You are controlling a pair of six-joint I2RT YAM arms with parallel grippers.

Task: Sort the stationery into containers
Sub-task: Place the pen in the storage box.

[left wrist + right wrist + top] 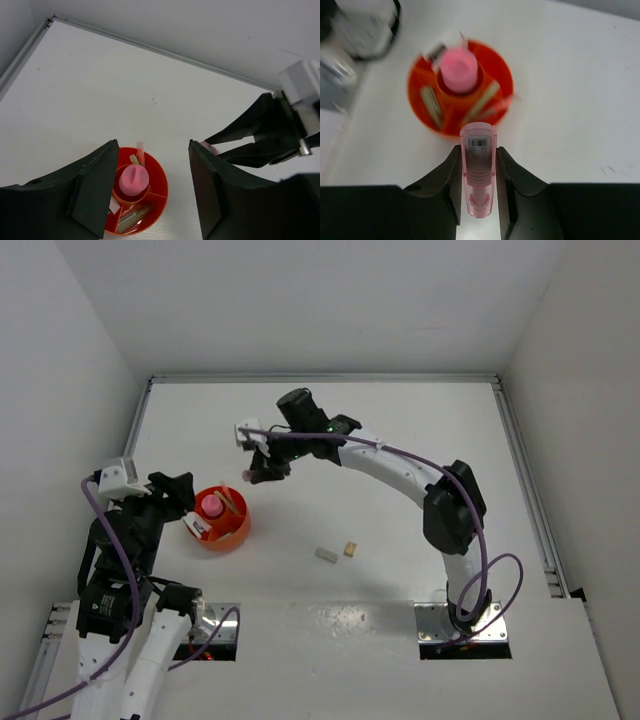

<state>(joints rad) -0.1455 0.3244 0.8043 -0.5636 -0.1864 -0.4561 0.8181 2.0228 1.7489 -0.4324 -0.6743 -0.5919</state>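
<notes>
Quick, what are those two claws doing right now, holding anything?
Left gripper: open, holding nothing.
Right gripper: closed on a pink barcoded stationery piece.

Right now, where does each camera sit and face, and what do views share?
Top external: above and behind the robot, looking down on the table; the left arm and right arm show.
Left wrist: on the left arm, facing the far wall across the table; the open left gripper frames it.
Right wrist: looking down past the right gripper, shut on a pink item.
Shared: all three show the orange bowl.
</notes>
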